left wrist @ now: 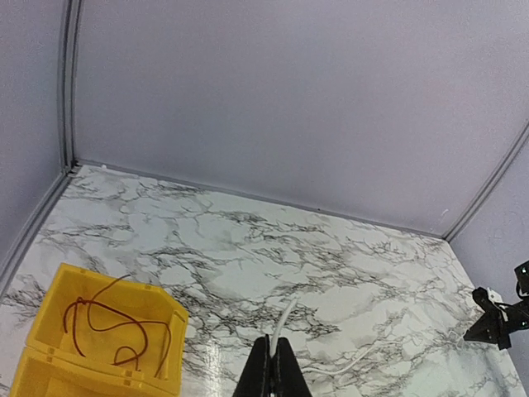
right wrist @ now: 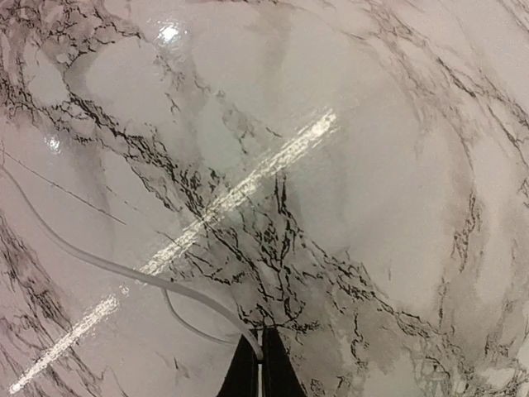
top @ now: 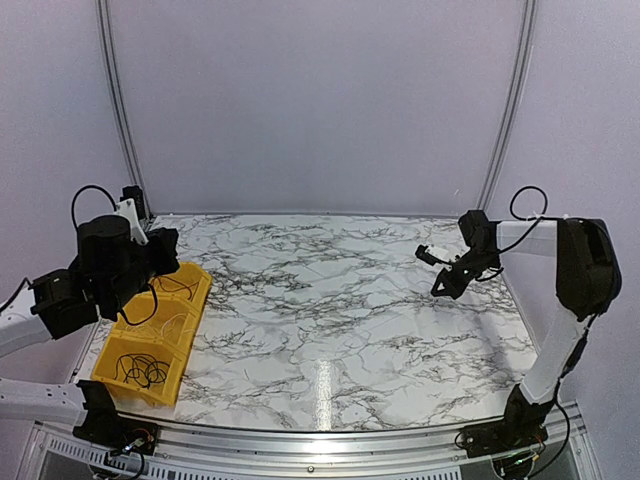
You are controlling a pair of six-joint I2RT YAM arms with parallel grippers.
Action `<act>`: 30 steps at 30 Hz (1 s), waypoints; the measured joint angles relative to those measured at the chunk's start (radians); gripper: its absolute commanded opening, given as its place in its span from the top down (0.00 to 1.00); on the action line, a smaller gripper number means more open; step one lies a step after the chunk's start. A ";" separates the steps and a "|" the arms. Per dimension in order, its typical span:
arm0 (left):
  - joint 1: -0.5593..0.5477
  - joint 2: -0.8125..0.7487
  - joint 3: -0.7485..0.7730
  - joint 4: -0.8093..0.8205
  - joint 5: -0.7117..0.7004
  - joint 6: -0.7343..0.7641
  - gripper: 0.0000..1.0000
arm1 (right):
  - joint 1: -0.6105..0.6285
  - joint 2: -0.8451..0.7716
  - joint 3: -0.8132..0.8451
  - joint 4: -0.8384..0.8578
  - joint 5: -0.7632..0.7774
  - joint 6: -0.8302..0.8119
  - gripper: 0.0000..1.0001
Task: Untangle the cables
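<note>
The pale cable is the one in play. In the right wrist view it leaves the pinched-together fingertips of the right gripper at 6 o'clock and sweeps out to about 9 o'clock in a soft curve low over the marble table. A 2nd, shorter pale strand bends beside it near the tips. In the left wrist view a short pale stub rises from the closed left gripper toward 1 o'clock, and more pale line lies on the marble out at 3 o'clock. So each gripper is clamped narrow on pale cable. I cannot tell for certain whether it is 1 cable held at both ends.

From above, the pale line is lost against the marble. Its long axis probably runs along the table's 9-to-3 line, from the left gripper, hidden by its arm over the yellow bin at 9 o'clock, to the right gripper at 3 o'clock. The curve says it hangs slack.

The step looks like drawing this cable out straight and free. Doing it well calls for 2 firm pinches and a slow, level spread of the arms. The doubled strand near the right tips needs watching for a tightening loop, and the line should stay clear of the bin's rim.

The black cables lie coiled in the bin's near compartment. A thin dark cable loops in the far one.
</note>
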 measured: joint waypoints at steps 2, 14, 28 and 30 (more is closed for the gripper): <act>0.000 -0.035 0.025 -0.044 -0.041 0.024 1.00 | 0.000 0.017 0.000 0.007 0.012 0.013 1.00; -0.010 -0.136 0.158 -0.244 -0.148 0.201 1.00 | 0.020 0.095 0.010 0.047 -0.023 0.077 1.00; 0.005 -0.097 0.322 -0.330 -0.153 0.257 1.00 | 0.309 0.083 0.165 -0.071 -0.125 0.086 0.75; 0.005 -0.058 0.346 -0.344 -0.137 0.258 1.00 | 0.389 0.083 0.230 -0.116 -0.171 0.078 0.58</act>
